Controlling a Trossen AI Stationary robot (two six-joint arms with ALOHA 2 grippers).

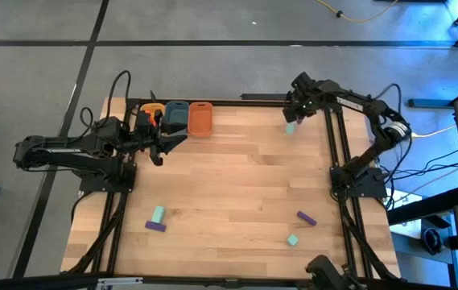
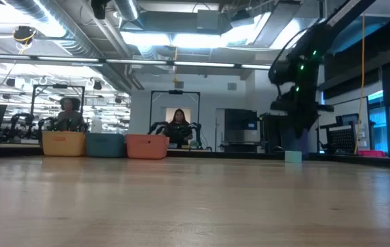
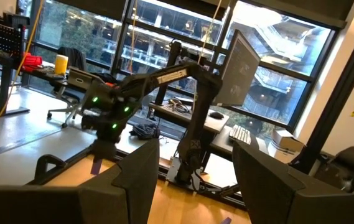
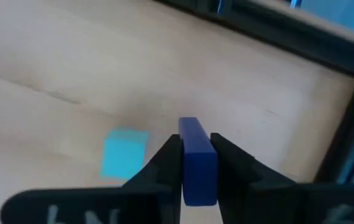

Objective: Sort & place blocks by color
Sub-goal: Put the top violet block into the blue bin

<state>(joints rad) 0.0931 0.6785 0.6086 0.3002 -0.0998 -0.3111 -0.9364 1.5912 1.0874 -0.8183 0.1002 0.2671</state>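
At the table's far right my right gripper (image 1: 297,121) points down, shut on a purple bar block (image 4: 196,160). A mint-teal cube (image 4: 124,159) lies flat on the wood just beside it, also visible in the high view (image 1: 290,127) and the low view (image 2: 293,156). On the near part of the table lie a teal block (image 1: 158,213) with a purple bar (image 1: 156,226) next to it at the left, and a purple bar (image 1: 307,217) and a teal cube (image 1: 293,239) at the right. My left gripper (image 3: 192,186) hovers open and empty at the far left, by the tubs. My right gripper pinches the purple bar's two long sides (image 4: 196,177) between its two fingers (image 4: 164,168). The fingers come from above, pointing steeply down, and lie along the bar. The bar's free end (image 4: 189,124) sticks out past the fingertips toward the table; whether it touches the wood I cannot tell.
Three tubs stand in a row at the far left edge: yellow (image 1: 151,113), blue (image 1: 176,115) and orange (image 1: 200,118). The middle of the wooden table (image 1: 237,177) is bare wood. People sit in the room beyond the far edge.
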